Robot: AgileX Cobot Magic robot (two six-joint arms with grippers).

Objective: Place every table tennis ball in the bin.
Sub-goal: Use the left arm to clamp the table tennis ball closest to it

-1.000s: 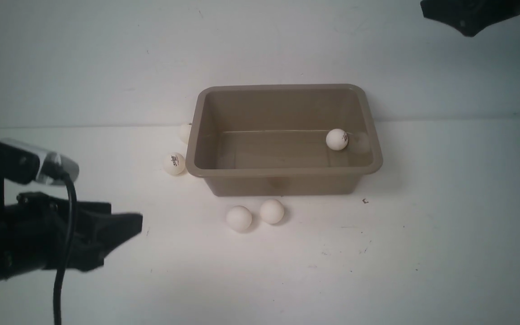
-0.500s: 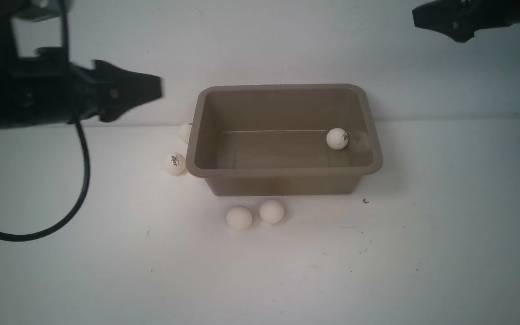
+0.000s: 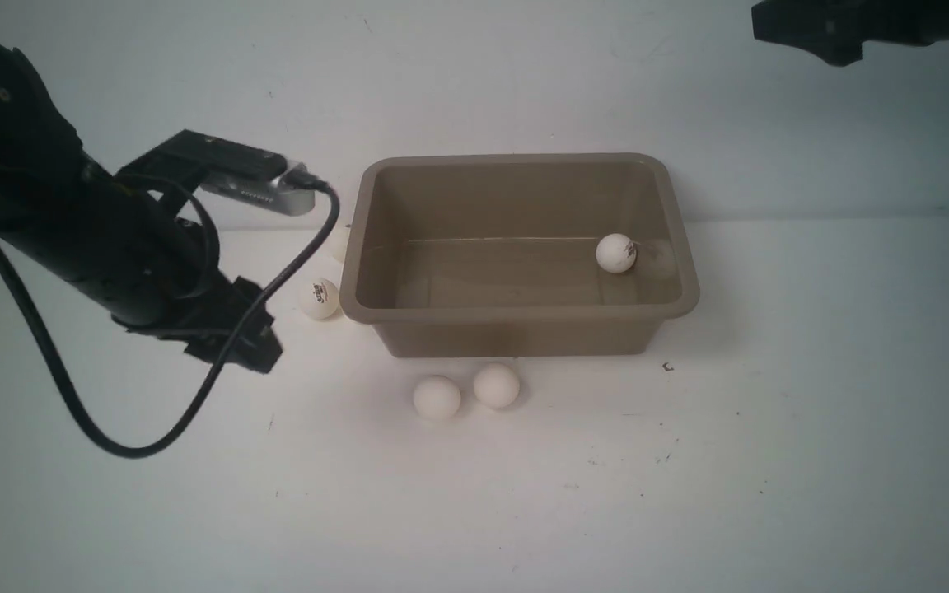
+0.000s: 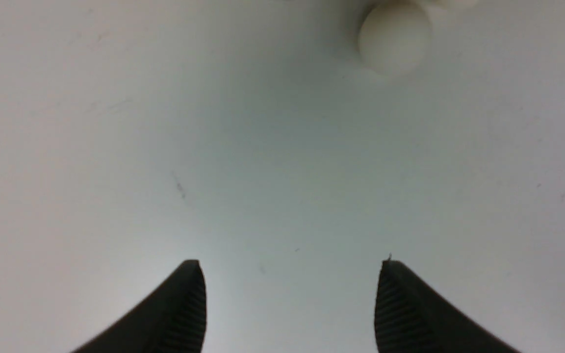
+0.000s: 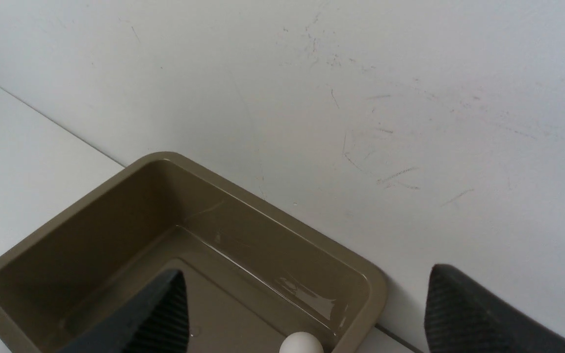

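Note:
The taupe bin stands at the back middle of the table. One table tennis ball lies inside it at the right end. Outside, a logo ball and a half-hidden ball lie by its left wall, and two balls lie in front. My left gripper is well above the table left of the bin, open and empty, with a ball some way ahead of it. My right gripper is high at the upper right, open and empty, above the bin and its ball.
A white wall rises right behind the bin. My left arm's black cable loops down over the table at the left. Bare white tabletop lies in front and to the right.
My left arm has swung from raised in front of the wall to well above the table left of the bin, gripper pointing down. The right gripper has barely moved. The balls have not moved.

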